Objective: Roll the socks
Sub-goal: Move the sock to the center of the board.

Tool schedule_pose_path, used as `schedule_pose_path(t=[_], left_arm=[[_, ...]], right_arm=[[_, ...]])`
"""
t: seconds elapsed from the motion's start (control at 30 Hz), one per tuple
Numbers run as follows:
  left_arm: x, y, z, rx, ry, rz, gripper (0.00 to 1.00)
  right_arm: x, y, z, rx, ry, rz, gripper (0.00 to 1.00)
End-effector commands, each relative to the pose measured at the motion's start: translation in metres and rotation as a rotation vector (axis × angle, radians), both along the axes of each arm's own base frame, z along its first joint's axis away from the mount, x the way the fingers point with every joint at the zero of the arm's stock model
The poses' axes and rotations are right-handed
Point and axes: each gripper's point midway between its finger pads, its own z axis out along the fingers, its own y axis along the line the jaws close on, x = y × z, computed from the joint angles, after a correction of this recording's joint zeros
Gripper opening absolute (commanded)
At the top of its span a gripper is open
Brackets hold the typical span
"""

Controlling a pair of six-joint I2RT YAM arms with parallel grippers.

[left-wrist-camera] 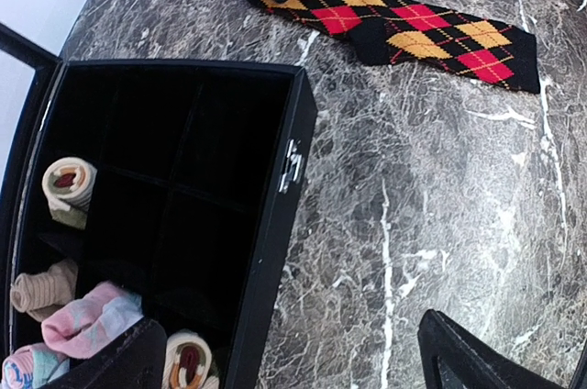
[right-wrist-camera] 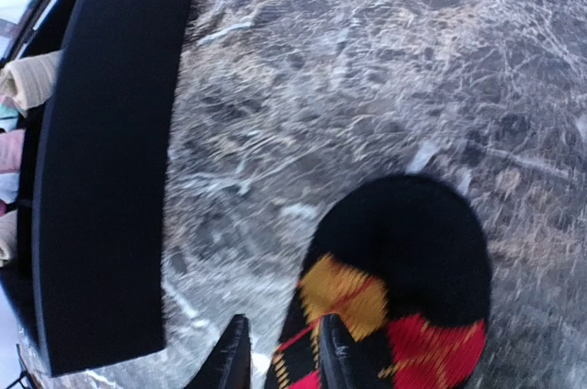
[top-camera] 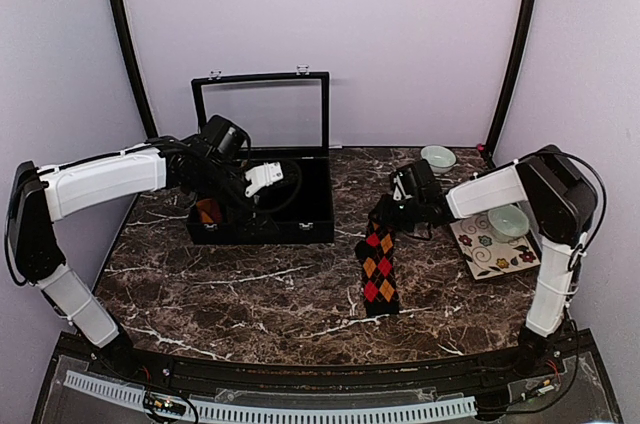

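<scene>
A black sock with red and orange argyle diamonds [top-camera: 379, 269] lies lengthwise on the marble table, right of centre. It also shows in the left wrist view [left-wrist-camera: 413, 27] and the right wrist view [right-wrist-camera: 404, 270]. My right gripper [top-camera: 388, 212] is at the sock's far end. Its jaws stand close together astride the sock's edge [right-wrist-camera: 282, 357], and that end lies flat on the table. My left gripper [top-camera: 262, 180] hovers over the open black box [top-camera: 300, 229], jaws wide open and empty [left-wrist-camera: 293, 371]. A cream roll with orange and maroon stripes [left-wrist-camera: 188, 361] sits in the box's near corner.
The box's glass lid [top-camera: 262, 109] stands upright behind it. Pink, tan and cream sock rolls [left-wrist-camera: 87, 320] fill its left compartments. A floral plate [top-camera: 490, 256] with a pale bowl [top-camera: 508, 221] sits at the right edge, and another small bowl [top-camera: 437, 157] at the back.
</scene>
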Motion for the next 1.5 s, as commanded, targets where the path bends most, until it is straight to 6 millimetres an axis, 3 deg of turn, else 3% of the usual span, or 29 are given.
schedule_pose_path(t=[0.0, 0.13, 0.33, 0.47, 0.67, 0.9, 1.07, 1.3, 1.37, 1.47], left_arm=[[-0.006, 0.024, 0.004, 0.002, 0.047, 0.053, 0.99], [0.0, 0.039, 0.004, -0.009, 0.051, 0.104, 0.99], [0.002, 0.046, 0.007, -0.008, 0.032, 0.106, 0.99], [-0.003, 0.044, 0.003, -0.019, 0.051, 0.087, 0.99], [-0.012, 0.043, -0.004, -0.015, 0.094, 0.062, 0.99], [-0.018, 0.045, -0.001, -0.012, 0.101, 0.052, 0.99], [-0.026, 0.048, -0.002, -0.007, 0.106, 0.033, 0.99], [-0.045, 0.047, -0.004, -0.025, 0.132, -0.039, 0.99], [-0.06, 0.043, -0.006, -0.038, 0.167, -0.094, 0.99], [-0.087, 0.033, -0.018, -0.025, 0.201, -0.193, 0.94]], right_arm=[[-0.009, -0.001, 0.037, -0.001, -0.093, 0.023, 0.3], [-0.043, -0.003, 0.035, -0.037, -0.073, 0.071, 0.32], [-0.115, 0.006, 0.016, -0.134, -0.039, 0.16, 0.3], [-0.156, 0.008, 0.023, -0.162, -0.066, 0.208, 0.27], [-0.196, 0.002, 0.006, -0.155, -0.035, 0.247, 0.21], [-0.222, 0.015, -0.024, -0.179, 0.047, 0.311, 0.14], [-0.228, 0.038, -0.04, -0.161, 0.076, 0.36, 0.13], [-0.229, 0.108, -0.031, -0.046, 0.077, 0.472, 0.12], [-0.227, 0.115, -0.026, -0.032, 0.067, 0.473, 0.13], [-0.22, 0.11, -0.013, -0.034, -0.009, 0.463, 0.23]])
